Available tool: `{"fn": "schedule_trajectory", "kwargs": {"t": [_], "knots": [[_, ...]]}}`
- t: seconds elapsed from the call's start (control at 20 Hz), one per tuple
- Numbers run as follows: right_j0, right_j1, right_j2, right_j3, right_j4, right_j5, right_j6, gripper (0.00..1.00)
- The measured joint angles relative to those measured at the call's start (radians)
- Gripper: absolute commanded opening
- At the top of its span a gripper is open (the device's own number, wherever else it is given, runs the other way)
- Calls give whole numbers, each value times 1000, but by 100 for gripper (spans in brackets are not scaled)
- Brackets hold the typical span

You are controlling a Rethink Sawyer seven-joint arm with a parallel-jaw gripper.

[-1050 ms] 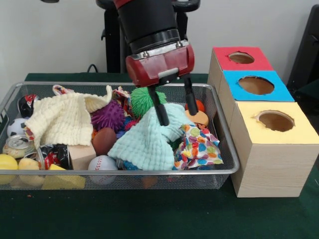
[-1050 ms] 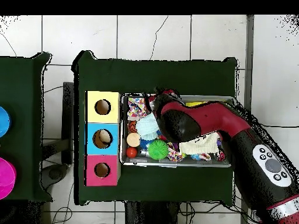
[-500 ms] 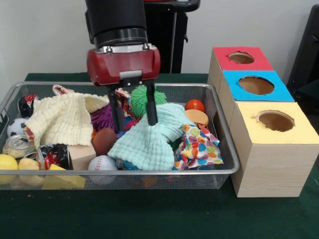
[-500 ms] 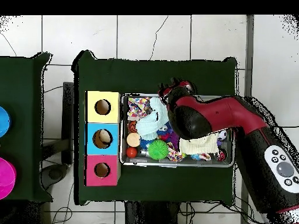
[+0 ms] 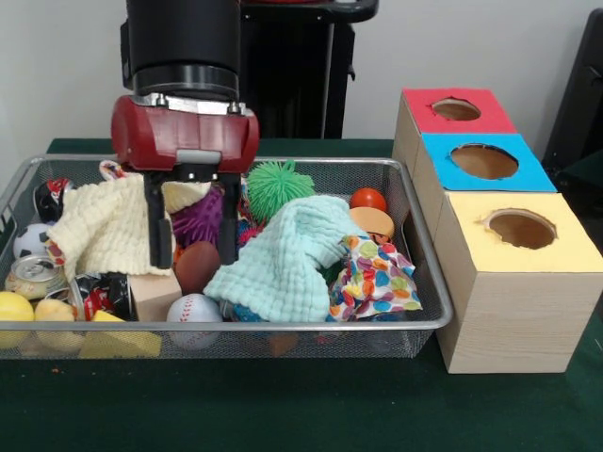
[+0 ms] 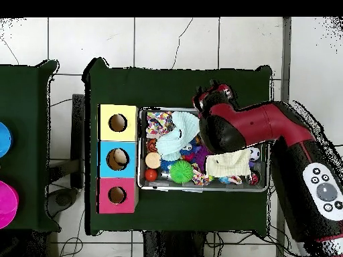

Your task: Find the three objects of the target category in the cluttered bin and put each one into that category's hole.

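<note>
Bin [image 5: 415, 282] cluttered, gripper [image 5: 193, 231] spread high, past bin's front edge

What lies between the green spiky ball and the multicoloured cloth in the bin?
In the front view, the light green knitted cloth lies between the green spiky ball and the multicoloured cloth.

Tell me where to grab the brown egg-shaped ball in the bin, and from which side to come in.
Grip the brown ball across its rounded middle, coming straight down from above. Its top looks exposed, while the wooden block, the baseball and the mint cloth crowd its sides. The open gripper is still high and in front of it, so a move back over the ball and a long descent are needed.
</note>
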Motion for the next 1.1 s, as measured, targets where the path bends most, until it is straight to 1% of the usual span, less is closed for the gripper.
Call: {"fn": "schedule_trajectory", "kwargs": {"t": [0.1,0.2,0.55,1.1], "knots": [[13,0,-13,-17,-19,0,0,100],[39,0,-36,-47,-58,0,0,100],[84,1,-92,-102,-127,0,0,100],[84,1,-126,-142,-139,0,0,100]]}}
